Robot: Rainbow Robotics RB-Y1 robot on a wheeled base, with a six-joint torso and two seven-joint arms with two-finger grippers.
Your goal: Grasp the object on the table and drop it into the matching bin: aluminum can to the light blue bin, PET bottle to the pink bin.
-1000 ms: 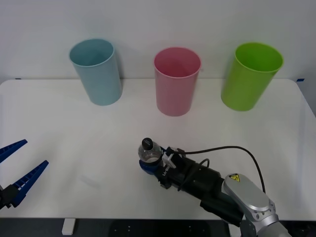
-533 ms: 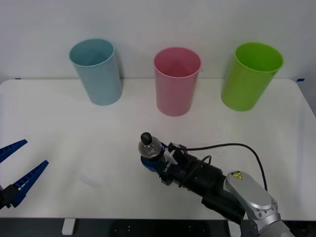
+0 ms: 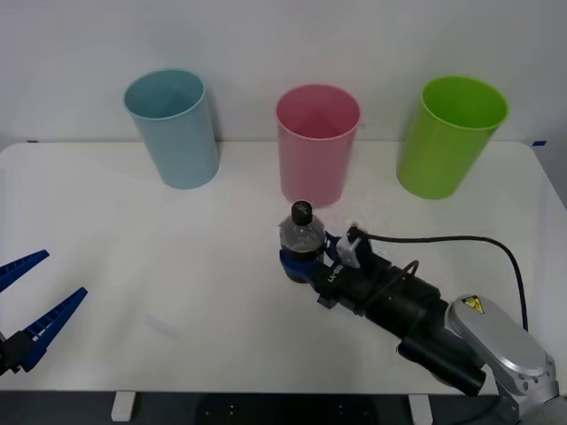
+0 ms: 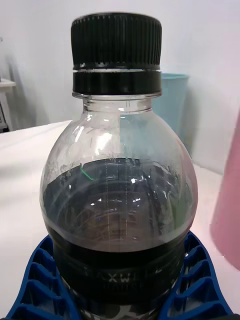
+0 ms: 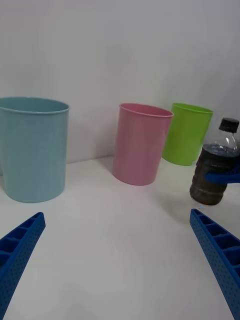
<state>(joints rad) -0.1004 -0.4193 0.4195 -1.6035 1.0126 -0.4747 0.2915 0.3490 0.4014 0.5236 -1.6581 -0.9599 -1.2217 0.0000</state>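
PET bottle upright – clamped in right pincer | left pincer spread

Three tall bins stand in a row along the back of the table: light blue bin, pink bin, lime green bin, with open gaps between them. The PET bottle is held in the air just in front of the pink bin. Bare tabletop spreads left of it.
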